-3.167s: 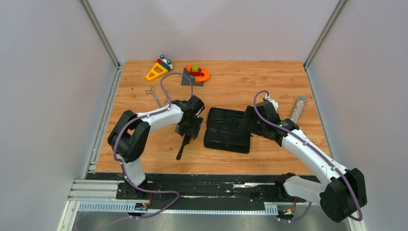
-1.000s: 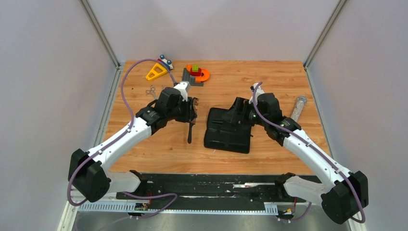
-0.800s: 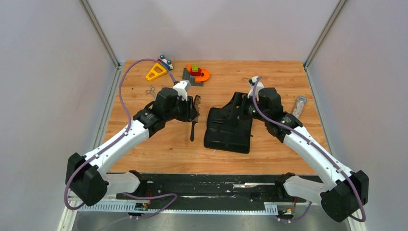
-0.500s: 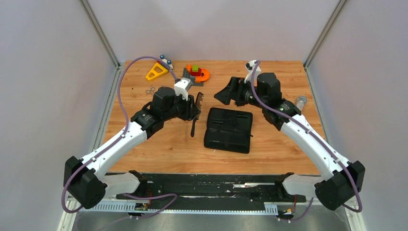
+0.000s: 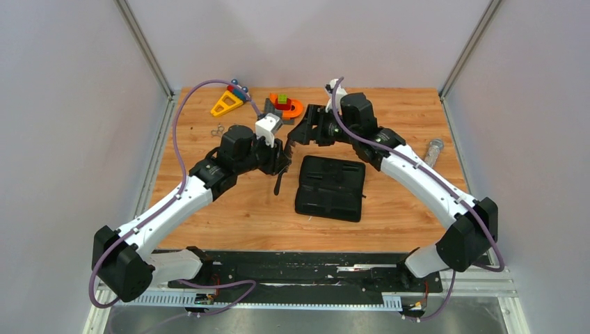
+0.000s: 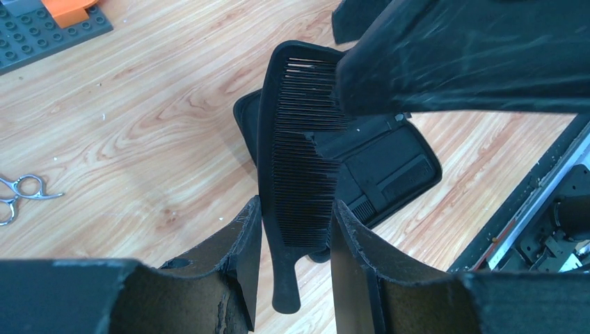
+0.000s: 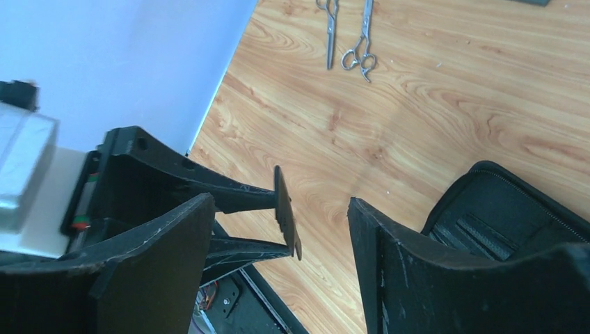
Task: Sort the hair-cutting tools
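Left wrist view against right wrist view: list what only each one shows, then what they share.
Only left wrist: the grey toy plate with an orange block, and the comb, teeth face-on. Only right wrist: the wall and both scissors in part. Shared: the comb clamped in the left gripper, the black case, the wooden table.

Black comb (image 6: 299,181) aloft, gripped near its handle — two silver scissors (image 7: 362,42) flat, together.
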Motion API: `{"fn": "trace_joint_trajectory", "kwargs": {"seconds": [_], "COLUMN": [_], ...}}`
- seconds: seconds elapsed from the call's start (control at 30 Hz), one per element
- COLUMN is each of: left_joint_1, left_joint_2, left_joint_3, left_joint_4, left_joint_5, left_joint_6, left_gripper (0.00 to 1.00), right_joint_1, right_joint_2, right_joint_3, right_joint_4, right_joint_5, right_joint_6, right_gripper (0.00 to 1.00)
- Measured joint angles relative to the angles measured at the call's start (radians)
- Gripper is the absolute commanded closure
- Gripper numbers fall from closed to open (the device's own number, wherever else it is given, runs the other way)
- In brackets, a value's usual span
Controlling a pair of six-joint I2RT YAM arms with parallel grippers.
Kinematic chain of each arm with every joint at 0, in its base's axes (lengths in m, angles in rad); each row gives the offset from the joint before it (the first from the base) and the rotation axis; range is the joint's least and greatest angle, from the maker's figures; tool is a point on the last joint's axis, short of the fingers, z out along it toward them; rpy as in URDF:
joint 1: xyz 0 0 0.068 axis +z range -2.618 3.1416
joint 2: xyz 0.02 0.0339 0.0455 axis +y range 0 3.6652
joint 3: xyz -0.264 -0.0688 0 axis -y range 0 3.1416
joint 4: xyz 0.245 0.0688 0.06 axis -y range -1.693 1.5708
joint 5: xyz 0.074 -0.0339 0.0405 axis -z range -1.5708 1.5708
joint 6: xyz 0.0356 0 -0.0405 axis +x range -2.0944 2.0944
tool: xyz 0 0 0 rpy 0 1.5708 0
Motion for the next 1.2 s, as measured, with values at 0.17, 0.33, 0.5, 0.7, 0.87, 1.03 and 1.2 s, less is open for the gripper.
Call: {"fn": "trace_joint_trajectory", "kwargs": {"seconds": [0.17, 0.33, 0.5, 0.7, 0.87, 1.03, 1.2], "left_joint_1": [0.000, 0.000, 0.000, 0.000, 0.000, 0.000, 0.000], "left_joint_2": [0.003, 0.006, 0.006, 0.005, -0.011, -0.056, -0.096], "left_joint_3": [0.006, 0.013, 0.013, 0.013, 0.013, 0.013, 0.013], "left_joint_4": [0.018, 0.068, 0.114, 0.172, 0.209, 0.232, 0.248], "left_joint_5": [-0.040, -0.116, -0.180, -0.212, -0.211, -0.211, -0.211], "left_joint_6": [-0.022, -0.090, -0.165, -0.266, -0.341, -0.390, -0.426], "left_gripper": [0.77, 0.78, 0.78, 0.78, 0.78, 0.77, 0.60], "right_joint_1": [0.002, 0.007, 0.049, 0.170, 0.220, 0.233, 0.250], "right_joint_2": [0.012, -0.094, -0.171, -0.169, -0.109, -0.053, -0.044], "right_joint_3": [-0.023, -0.251, -0.465, -0.568, -0.562, -0.552, -0.550], "right_joint_4": [0.001, 0.130, 0.310, 0.543, 0.661, 0.690, 0.705], "right_joint_5": [0.002, 0.009, 0.029, 0.098, 0.160, 0.214, 0.265], "right_joint_6": [0.000, -0.021, -0.077, -0.227, -0.320, -0.389, -0.473], "right_gripper": [0.30, 0.32, 0.30, 0.32, 0.41, 0.68, 0.93]}}
